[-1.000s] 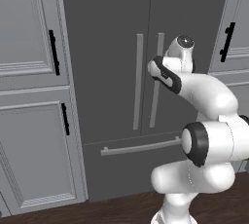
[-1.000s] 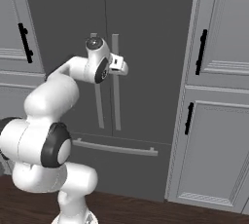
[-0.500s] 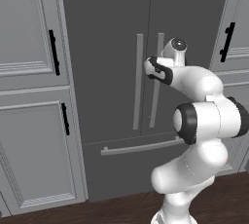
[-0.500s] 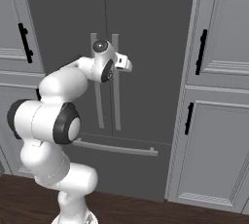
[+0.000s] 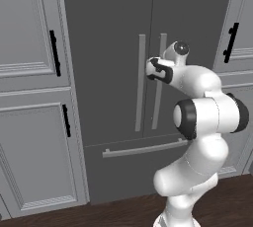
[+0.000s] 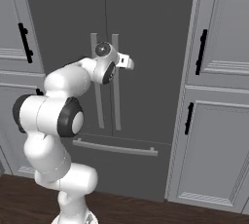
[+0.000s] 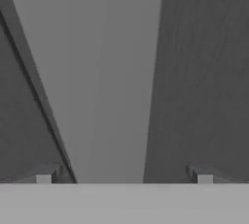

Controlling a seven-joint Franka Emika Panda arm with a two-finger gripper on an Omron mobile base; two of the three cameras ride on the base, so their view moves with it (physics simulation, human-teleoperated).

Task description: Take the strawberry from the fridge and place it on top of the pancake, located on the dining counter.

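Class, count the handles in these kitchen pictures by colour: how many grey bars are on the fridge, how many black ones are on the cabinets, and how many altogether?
Grey bar handles on the fridge: 3
Black handles on the cabinets: 4
Total: 7

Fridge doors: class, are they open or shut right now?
Shut. Both fridge doors lie flush, no interior showing. The open hand straddles a bar handle, not yet gripping.

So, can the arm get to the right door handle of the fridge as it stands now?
Probably yes. The open fingers already straddle the pale handle bar in the hand view, and nothing stands between them. The fridge doors are closed.
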